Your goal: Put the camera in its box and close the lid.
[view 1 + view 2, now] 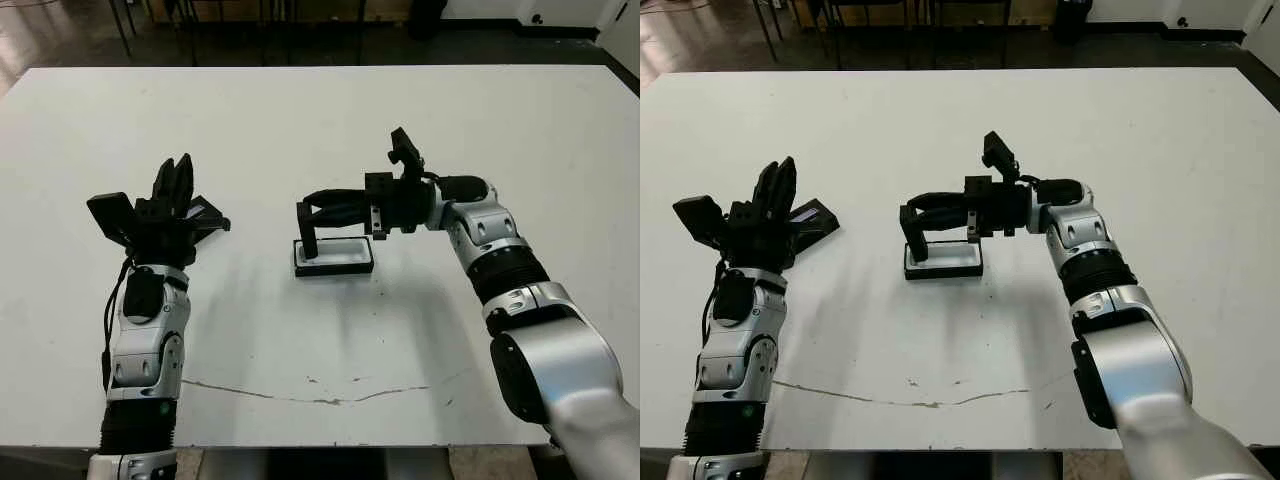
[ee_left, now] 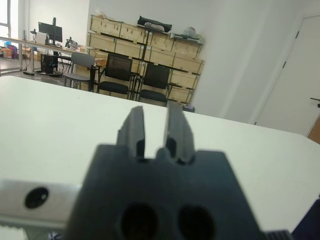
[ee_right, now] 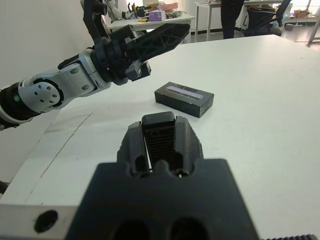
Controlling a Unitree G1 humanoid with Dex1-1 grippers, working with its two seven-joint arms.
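The box (image 1: 335, 268), a shallow black tray with white lining, lies mid-table. My right gripper (image 1: 308, 208) reaches in from the right and is shut on the camera (image 1: 308, 236). The camera hangs upright from the fingertips, with its lower end over the left end of the box; I cannot tell if it touches. In the right wrist view the camera (image 3: 159, 121) sits between the two fingers. The lid (image 1: 812, 215), flat and black with a pale stripe, lies on the table to the left. My left gripper (image 1: 175, 172) points up just in front of the lid, with a narrow empty gap between its fingers.
A thin crack line (image 1: 300, 392) runs across the white table (image 1: 330, 120) near the front edge. Beyond the table, the wrist views show chairs (image 2: 117, 75), shelves of crates (image 2: 145, 35) and a standing person (image 3: 232, 17).
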